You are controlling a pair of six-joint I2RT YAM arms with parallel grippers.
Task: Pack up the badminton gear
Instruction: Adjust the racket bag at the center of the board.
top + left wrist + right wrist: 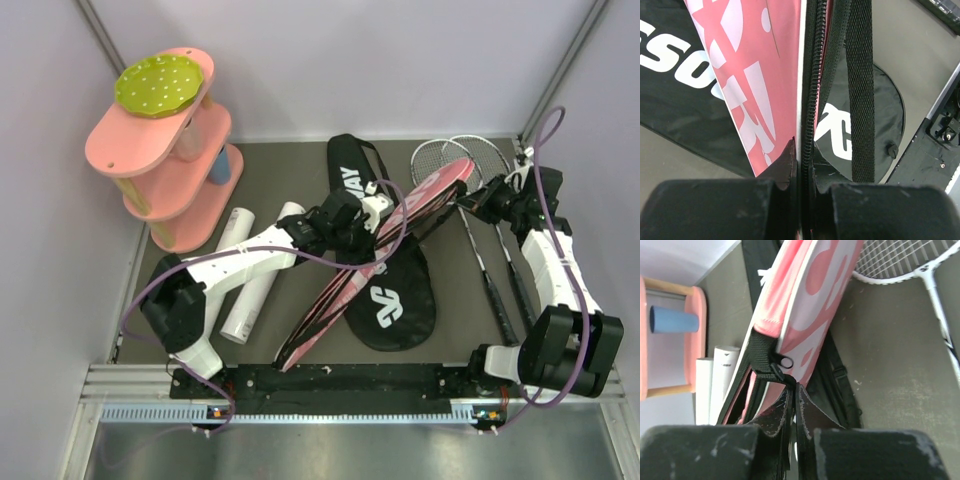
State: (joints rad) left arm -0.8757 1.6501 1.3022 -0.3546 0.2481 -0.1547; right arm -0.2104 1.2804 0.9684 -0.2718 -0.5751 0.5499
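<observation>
The pink racket bag is held on edge across the middle, raised over a black "CROSSWAY" bag (392, 300) lying on the mat. My left gripper (362, 226) is shut on the bag's zipped edge (813, 100), between the pink panel (755, 75) and a black strap (860, 90). My right gripper (480, 200) is shut on the black zip tab (782, 374) at the end of the pink bag (810, 305). Two white rackets (470, 160) lie at the back right. Two white tubes (255, 265) lie on the left. No shuttlecocks show.
The pink tiered shelf (165, 150) with the green dotted disc (165, 85) and a blue cup (226, 165) stands at the back left. Purple cables loop over both arms. Grey walls close in the mat on three sides.
</observation>
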